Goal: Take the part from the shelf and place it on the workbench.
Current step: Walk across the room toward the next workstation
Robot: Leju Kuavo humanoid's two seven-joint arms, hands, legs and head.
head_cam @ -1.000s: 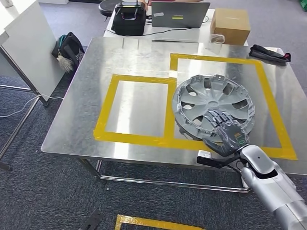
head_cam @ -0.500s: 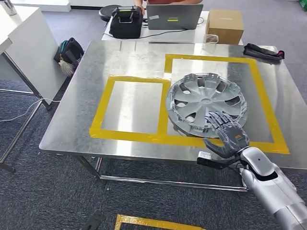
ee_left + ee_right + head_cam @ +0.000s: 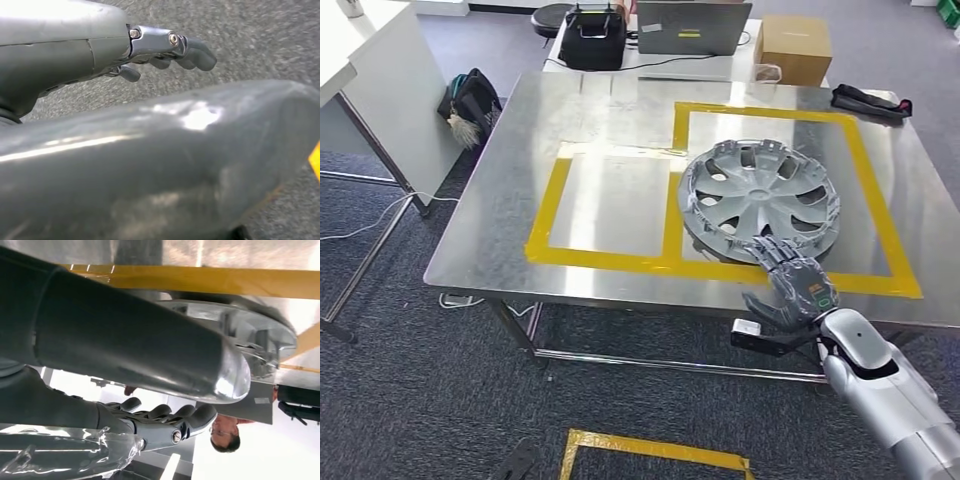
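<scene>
Head view: the part, a silver wheel cover [image 3: 759,198], lies flat on the steel counter [image 3: 501,230], inside the right-hand square of yellow tape [image 3: 882,215] with its left rim over the strip shared with the left-hand square. The right hand [image 3: 792,285] hangs at the counter's near edge, just beside the cover's near rim; its fingers are spread apart and hold nothing, their tips reaching to the rim, contact not determinable. Behind the counter stand a laptop [image 3: 694,27], a black case [image 3: 592,42] and a cardboard box [image 3: 793,48]; a dark folded item [image 3: 870,102] lies at the far right corner. A black bag [image 3: 468,103] sits on the grey carpet at the left.

Left wrist view: the left hand [image 3: 166,50] hangs over grey carpet, fingers extended and lightly curved, nothing in them.

Right wrist view: the right hand's fingers [image 3: 166,415] are extended and empty, with the thumb [image 3: 143,350] well apart from them. The wheel cover's rim [image 3: 256,335] rests on the counter near a yellow tape strip.
</scene>
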